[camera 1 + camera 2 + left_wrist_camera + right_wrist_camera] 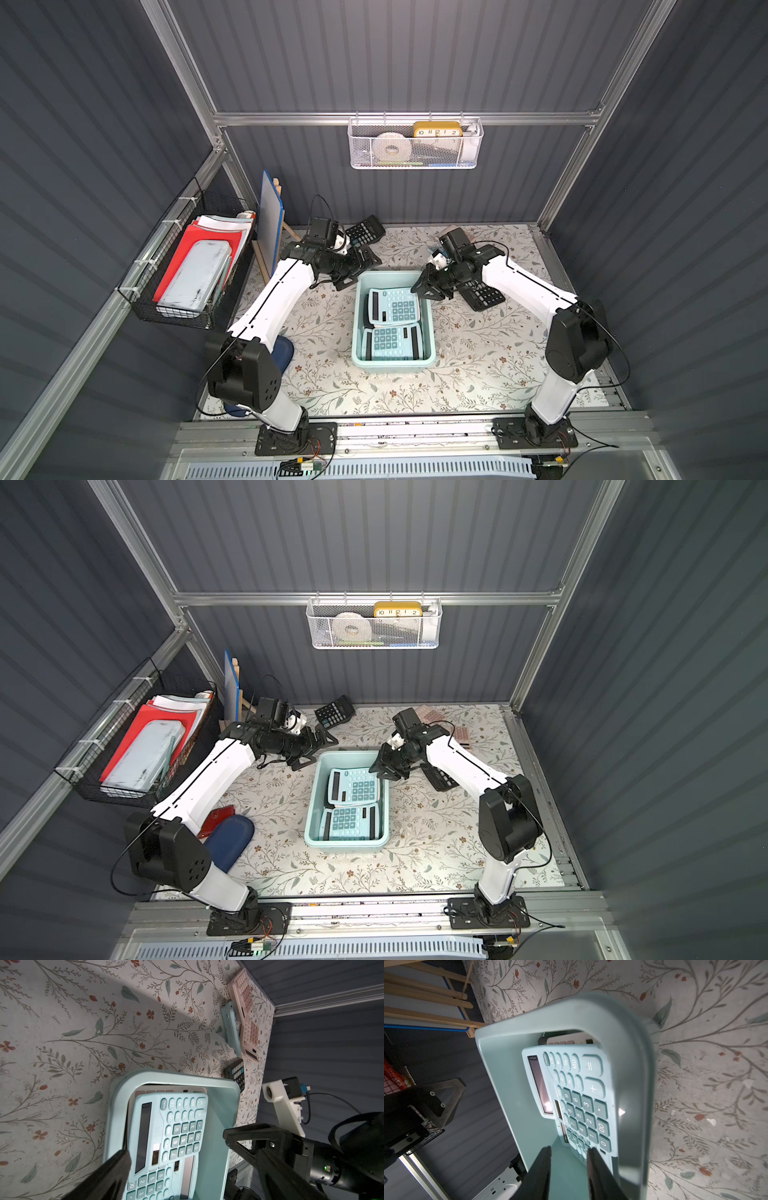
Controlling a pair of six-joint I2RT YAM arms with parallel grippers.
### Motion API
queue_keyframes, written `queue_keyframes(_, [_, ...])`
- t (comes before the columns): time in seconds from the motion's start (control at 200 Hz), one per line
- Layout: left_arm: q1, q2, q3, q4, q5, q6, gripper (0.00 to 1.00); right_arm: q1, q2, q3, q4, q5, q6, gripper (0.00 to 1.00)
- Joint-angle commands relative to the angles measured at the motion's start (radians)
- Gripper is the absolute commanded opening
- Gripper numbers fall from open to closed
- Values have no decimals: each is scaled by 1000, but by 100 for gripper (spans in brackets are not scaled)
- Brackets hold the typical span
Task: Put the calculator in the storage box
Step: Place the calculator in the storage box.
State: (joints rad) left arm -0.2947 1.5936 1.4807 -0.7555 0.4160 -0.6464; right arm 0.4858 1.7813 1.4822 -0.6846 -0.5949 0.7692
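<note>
The storage box (392, 368) is a mint-blue tub in the middle of the floral table. A light blue calculator (395, 305) lies face up in its far half, partly over a second blue calculator (392, 343) in the near half. A dark one shows under them at the left wall. My right gripper (422, 291) hangs over the box's far right corner. In the right wrist view its fingers (591, 1153) stand a little apart with nothing between them, just above the calculator (579, 1095). My left gripper (359, 272) is wide open over the far left corner and holds nothing.
More calculators lie on the table: a black one (365, 230) at the back, another black one (484, 295) under the right arm, pink ones (432, 715) at the back right. A board on an easel (270, 220) and a black wire basket (187, 270) stand at the left.
</note>
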Motion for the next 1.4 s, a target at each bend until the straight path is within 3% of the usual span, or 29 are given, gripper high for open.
queue_keyframes(0.0, [5, 14, -18, -1, 3, 29, 99, 7, 1, 23, -23, -9, -14, 34])
queue_keyframes(0.225, [22, 28, -52, -37, -53, 33, 99, 47, 49, 66, -26, -14, -20, 34])
queue_keyframes(0.39, [52, 29, -151, 12, 75, 35, 99, 93, 91, 116, -77, 17, -59, 34])
queue_keyframes(0.6, [55, 51, -190, 20, 129, 45, 99, 131, 147, 142, -116, 46, -84, 34])
queue_keyframes(1.106, [55, 49, -194, 38, 171, 41, 99, 180, 275, 212, -69, -27, -36, 35])
queue_keyframes(1.396, [55, 53, -159, 35, 170, 34, 99, 178, 216, 214, -27, -17, -36, 35])
